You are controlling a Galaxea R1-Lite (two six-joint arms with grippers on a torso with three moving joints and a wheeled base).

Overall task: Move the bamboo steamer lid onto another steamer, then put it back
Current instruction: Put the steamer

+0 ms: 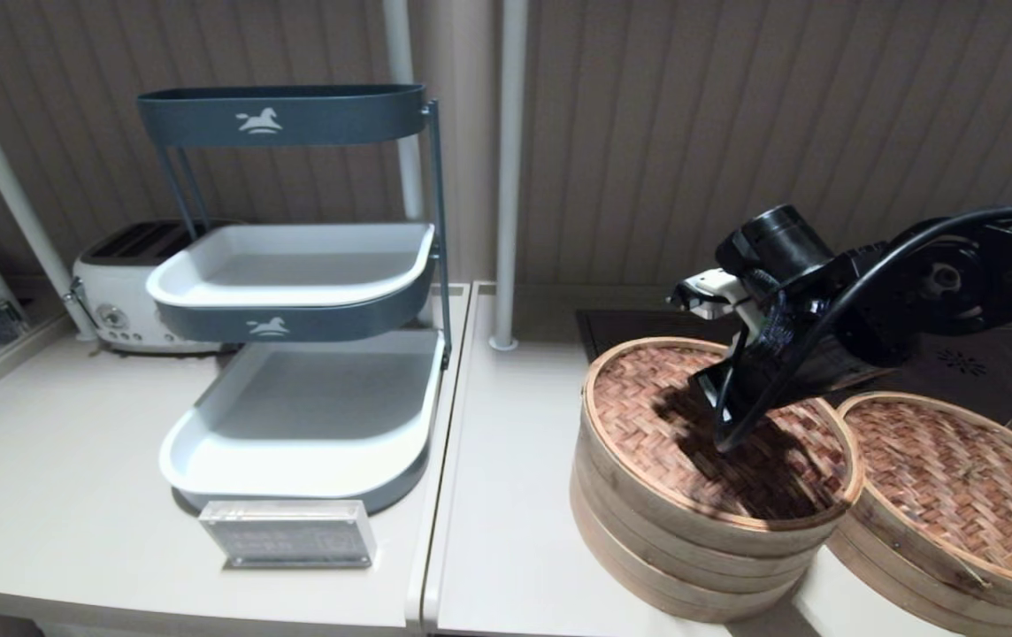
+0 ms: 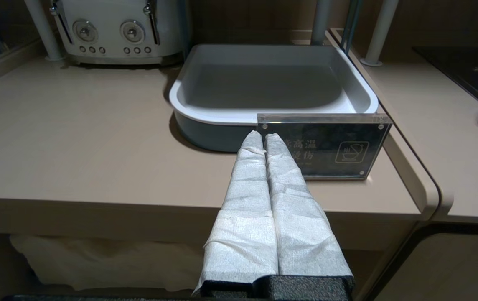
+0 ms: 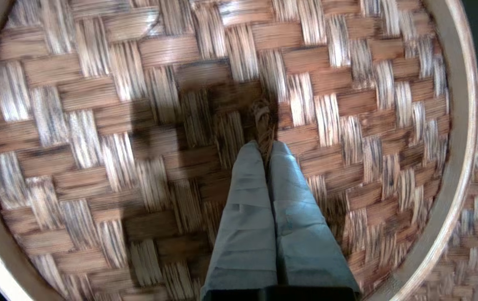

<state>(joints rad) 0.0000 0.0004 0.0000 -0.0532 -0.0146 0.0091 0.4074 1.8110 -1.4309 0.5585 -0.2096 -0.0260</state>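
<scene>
Head view: large round bamboo steamer lid (image 1: 718,433), reddish-brown herringbone weave w/ pale hoop rim, sits on a tall pale banded bamboo steamer (image 1: 674,548) on the beige counter (image 1: 506,495). Landmark for all places below = this lid.

Right gripper (image 1: 723,416) is over the lid's middle, arm reaching in from the lid's right side, black cable looped in front. Right wrist view: its two wrapped fingers (image 3: 247,200) are pressed together, tips at the small dark twisted knot (image 3: 263,121) at lid centre; a strand of the knot sits between the tips, so the gripper (image 3: 265,147) is closed on the knot. Lid lies level on the steamer, rim seated all round as far as visible.

Just right of the lid, nearly touching its rim: second woven lid (image 1: 957,487) on a shallower pale bamboo steamer (image 1: 904,566).

Well left of the lid: dark blue-grey three-tier rack w/ white trays (image 1: 302,354), clear acrylic sign block (image 1: 289,533) in front of it, white toaster (image 1: 121,292) behind.

Left wrist view: left gripper (image 2: 263,136) is closed on nothing, white-wrapped fingers (image 2: 247,196) touching along their length, pointing at the sign block (image 2: 324,146) and bottom tray (image 2: 272,83), far left of the lid, near counter edge.
</scene>
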